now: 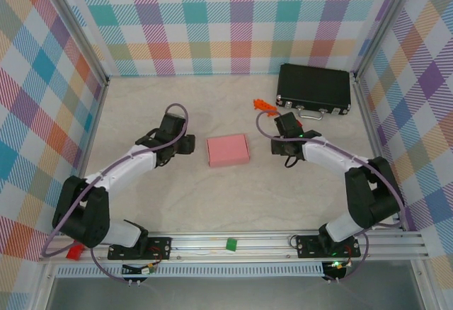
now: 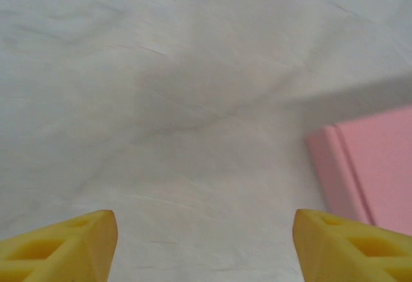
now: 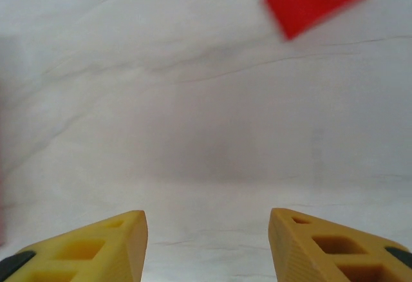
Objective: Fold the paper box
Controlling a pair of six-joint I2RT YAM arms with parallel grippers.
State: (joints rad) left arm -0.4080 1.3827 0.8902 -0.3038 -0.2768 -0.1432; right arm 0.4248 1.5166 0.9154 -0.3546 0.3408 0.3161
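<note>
Paper box [image 1: 228, 150]: thin pink card, a low rectangle lying flat on the table [image 1: 212, 204]. Probably light, easily creased and apt to slide; best pinched at opposite edges.
Left gripper [image 2: 206, 246]: just left of the box, spread, empty.
Right gripper [image 3: 206, 246]: right of the box, spread, empty.
Black case [image 1: 313, 88], orange pieces [image 1: 263, 104]: beyond the box to the right, likely no obstruction.

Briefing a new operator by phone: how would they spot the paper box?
On the pale table inside the checked walls, near the centre, lies a flat rectangular box of plain pink card. Unlike the larger black hard case at the back right, it has no handle.
</note>
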